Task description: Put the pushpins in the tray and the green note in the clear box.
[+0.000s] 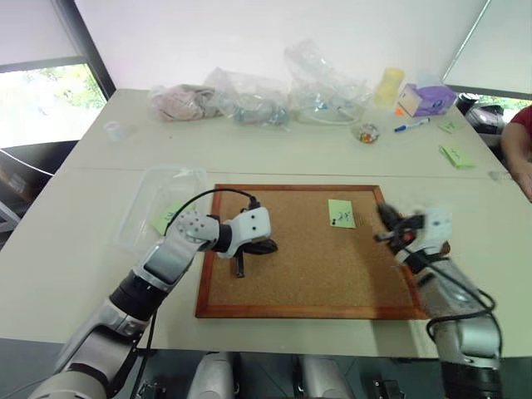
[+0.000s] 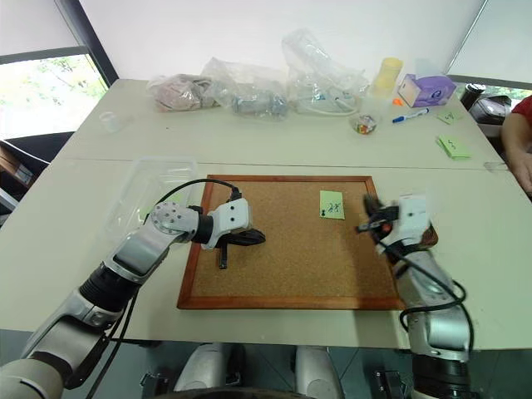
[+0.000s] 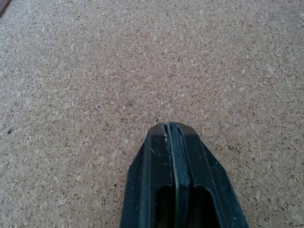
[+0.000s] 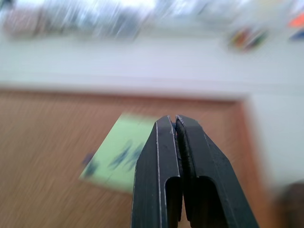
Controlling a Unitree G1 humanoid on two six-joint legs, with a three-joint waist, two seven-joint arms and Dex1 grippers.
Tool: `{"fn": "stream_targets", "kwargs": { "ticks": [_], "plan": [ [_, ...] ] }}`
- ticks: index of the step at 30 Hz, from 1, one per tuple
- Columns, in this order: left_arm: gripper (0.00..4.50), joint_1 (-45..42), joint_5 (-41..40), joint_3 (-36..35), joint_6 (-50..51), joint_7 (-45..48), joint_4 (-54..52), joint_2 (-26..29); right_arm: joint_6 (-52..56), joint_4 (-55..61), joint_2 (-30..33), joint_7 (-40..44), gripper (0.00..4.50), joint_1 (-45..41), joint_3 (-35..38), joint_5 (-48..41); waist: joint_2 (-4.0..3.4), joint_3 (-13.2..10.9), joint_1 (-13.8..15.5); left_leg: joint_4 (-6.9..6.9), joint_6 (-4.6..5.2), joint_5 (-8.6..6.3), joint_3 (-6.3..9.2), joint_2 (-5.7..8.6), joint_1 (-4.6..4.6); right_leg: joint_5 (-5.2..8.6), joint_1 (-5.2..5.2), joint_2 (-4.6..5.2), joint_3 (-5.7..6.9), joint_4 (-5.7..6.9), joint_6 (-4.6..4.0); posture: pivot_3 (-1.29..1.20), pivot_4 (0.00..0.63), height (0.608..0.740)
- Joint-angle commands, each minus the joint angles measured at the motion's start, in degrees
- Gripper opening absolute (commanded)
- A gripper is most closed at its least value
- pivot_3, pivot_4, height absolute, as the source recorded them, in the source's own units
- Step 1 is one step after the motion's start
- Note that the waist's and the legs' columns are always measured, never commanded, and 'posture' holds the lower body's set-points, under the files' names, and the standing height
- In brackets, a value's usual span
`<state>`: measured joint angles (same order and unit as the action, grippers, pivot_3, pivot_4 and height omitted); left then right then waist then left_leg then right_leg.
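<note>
The green note (image 1: 341, 213) lies on the corkboard (image 1: 307, 249), near its far right part, with a dark pushpin (image 1: 333, 222) at its near left corner. My right gripper (image 4: 175, 119) is pressed shut just right of the note, holding nothing I can see. My left gripper (image 3: 169, 126) is closed too, over the board's left half. The clear box (image 1: 158, 204) sits left of the board.

Office or meeting room, pale tables (image 1: 100, 249), corkboard (image 1: 307, 312), sticky-note pads (image 1: 457, 156), marker (image 1: 411, 126)
</note>
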<state>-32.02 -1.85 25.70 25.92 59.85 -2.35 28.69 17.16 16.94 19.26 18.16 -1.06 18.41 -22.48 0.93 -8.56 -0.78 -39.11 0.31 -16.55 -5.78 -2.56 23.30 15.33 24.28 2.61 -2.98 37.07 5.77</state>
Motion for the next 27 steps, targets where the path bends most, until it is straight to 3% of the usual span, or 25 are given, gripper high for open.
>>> {"fn": "stream_targets", "kwargs": {
  "ticks": [1,7,19,23,27],
  "plan": [
    [0.00,1.5,1.3,2.1,1.6,0.7,1.6,0.5,0.3,2.7,0.8,-0.1,0.06,0.8,1.9,-1.5,-0.03,0.0,0.0,0.00,0.00,0.00,-0.01,0.00,-0.01,0.00,0.00,0.00,0.00,0.01,0.00,0.00,0.150,0.737],
    [0.00,1.3,1.3,1.9,1.2,0.4,2.3,0.2,1.0,-1.0,2.8,-3.8,0.06,2.9,5.8,2.4,-0.03,0.0,0.0,0.00,0.00,0.00,-0.02,0.01,0.00,0.01,0.00,0.01,-0.01,0.00,-0.02,0.00,0.150,0.737],
    [0.00,0.9,1.5,1.8,0.7,0.3,2.5,0.0,4.0,-7.4,4.6,-5.6,0.06,3.6,5.3,5.8,-0.08,0.1,0.0,0.00,0.00,0.00,-0.02,0.02,-0.02,0.02,-0.01,0.02,-0.03,0.00,-0.03,0.00,0.150,0.737],
    [0.00,0.8,1.7,1.8,0.6,0.2,2.5,0.1,4.2,-8.7,4.7,-6.1,1.35,3.0,5.3,6.1,-0.08,0.1,0.0,0.00,0.00,0.00,-0.03,0.02,-0.02,0.02,-0.01,0.02,-0.03,0.00,-0.03,0.00,0.150,0.737],
    [0.00,0.9,1.7,1.7,0.7,0.1,2.4,0.2,4.0,-8.9,4.5,-6.2,3.43,2.9,5.5,6.2,-0.09,0.1,0.0,0.00,0.00,0.00,-0.03,0.01,-0.01,0.02,-0.01,0.02,-0.03,0.00,-0.03,0.00,0.150,0.737]
  ]
}}
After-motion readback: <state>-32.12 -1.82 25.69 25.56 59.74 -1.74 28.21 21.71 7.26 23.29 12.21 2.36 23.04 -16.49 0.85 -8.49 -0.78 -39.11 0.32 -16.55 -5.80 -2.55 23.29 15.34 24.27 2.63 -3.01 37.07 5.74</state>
